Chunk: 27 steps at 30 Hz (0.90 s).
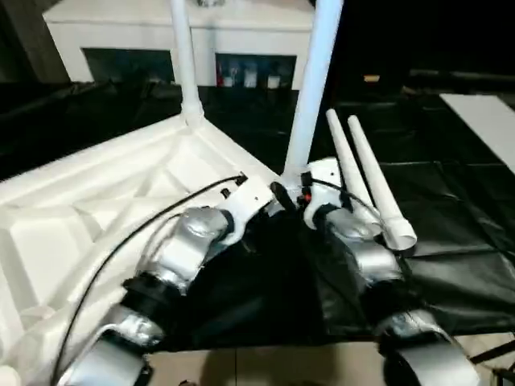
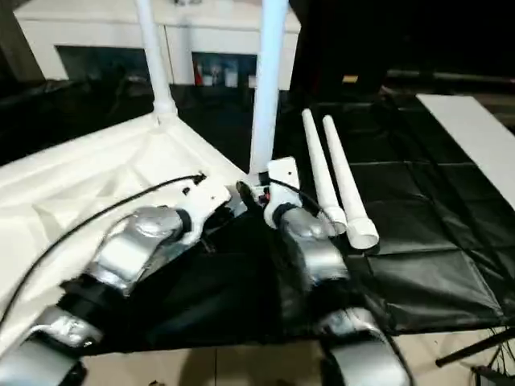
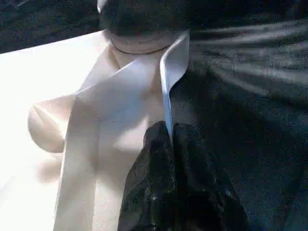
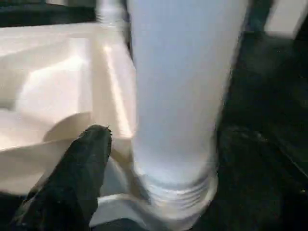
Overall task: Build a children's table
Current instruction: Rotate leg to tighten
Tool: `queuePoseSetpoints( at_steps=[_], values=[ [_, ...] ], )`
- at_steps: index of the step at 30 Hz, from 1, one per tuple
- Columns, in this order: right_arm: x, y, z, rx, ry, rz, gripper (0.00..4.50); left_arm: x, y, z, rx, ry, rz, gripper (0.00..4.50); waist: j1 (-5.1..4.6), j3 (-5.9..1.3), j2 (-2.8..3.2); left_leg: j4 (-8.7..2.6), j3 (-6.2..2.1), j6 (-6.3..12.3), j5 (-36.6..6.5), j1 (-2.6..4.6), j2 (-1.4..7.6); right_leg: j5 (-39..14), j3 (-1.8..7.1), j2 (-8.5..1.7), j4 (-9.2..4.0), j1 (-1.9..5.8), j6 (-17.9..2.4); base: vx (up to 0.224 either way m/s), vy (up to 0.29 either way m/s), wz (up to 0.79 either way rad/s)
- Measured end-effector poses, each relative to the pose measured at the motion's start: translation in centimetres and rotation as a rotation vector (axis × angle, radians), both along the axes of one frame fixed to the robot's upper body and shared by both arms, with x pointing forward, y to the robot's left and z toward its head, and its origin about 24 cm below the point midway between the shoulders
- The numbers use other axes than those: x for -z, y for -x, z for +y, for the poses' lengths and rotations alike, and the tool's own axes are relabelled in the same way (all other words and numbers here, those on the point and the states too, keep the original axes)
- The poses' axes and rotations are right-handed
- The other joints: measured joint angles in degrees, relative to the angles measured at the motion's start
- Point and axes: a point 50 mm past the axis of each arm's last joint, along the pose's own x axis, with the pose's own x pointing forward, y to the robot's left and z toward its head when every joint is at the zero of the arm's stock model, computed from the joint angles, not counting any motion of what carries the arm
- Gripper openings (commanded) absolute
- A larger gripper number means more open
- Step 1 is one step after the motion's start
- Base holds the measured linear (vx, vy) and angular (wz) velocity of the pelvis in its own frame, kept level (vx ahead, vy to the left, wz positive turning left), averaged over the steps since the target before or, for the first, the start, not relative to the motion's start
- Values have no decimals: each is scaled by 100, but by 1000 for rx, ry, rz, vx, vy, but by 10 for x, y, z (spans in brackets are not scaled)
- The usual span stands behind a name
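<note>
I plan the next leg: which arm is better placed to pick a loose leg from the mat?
Probably right: the right gripper is open beside the standing leg, near the two loose legs; the left gripper pinches the tabletop rim.

The tabletop (image 2: pixel 88 181) lies underside up on a black sheet (image 2: pixel 418 241), with two legs standing upright in its sockets: one at the far corner (image 2: pixel 153 56) and one at the near corner (image 2: pixel 268 80). Both grippers sit at that near corner, the left gripper (image 2: pixel 233 193) against the tabletop rim and the right gripper (image 2: pixel 261 189) at the foot of the leg, the left fingers pinching the rim and the right fingers open, how far not discernible. Two loose legs (image 2: pixel 334 177) lie side by side on the sheet, just beside the same corner.
</note>
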Motion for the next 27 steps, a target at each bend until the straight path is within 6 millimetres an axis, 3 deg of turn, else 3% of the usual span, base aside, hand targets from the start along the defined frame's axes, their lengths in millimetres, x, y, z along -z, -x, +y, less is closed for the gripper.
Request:
queuePoseSetpoints(
  at_steps=[4,8,13,22,26,27],
  values=[
    [-13,9,-21,-175,78,-35,421,-1,9,16,83,-28,25,0,35,0,1,-4,4,-25,-19,9,2,-6,0,-1,-6,9,-1,0,0,0],
    [-3,32,-49,-380,161,43,421,-1,26,38,247,-35,78,0,40,1,5,-3,5,-29,-23,22,2,-8,2,-1,-9,24,2,0,0,0],
    [3,50,-44,-602,138,118,421,-3,41,46,387,-26,176,0,59,3,15,-1,6,-31,-21,30,2,-7,6,-2,-2,30,0,0,0,0],
    [9,50,-33,-681,155,154,421,-3,43,43,431,-27,186,0,118,1,11,5,8,-32,-19,28,1,-7,6,-5,-2,35,0,0,0,0],
    [10,49,-33,-679,153,159,406,-3,43,43,431,-27,185,0,132,0,9,5,8,-32,-19,29,2,-7,5,-5,-1,35,0,0,0,0],
    [10,49,-33,-678,148,161,377,-3,43,43,431,-27,185,0,132,0,9,5,8,-32,-19,28,2,-7,5,-5,-1,35,0,0,0,0]
  ],
)
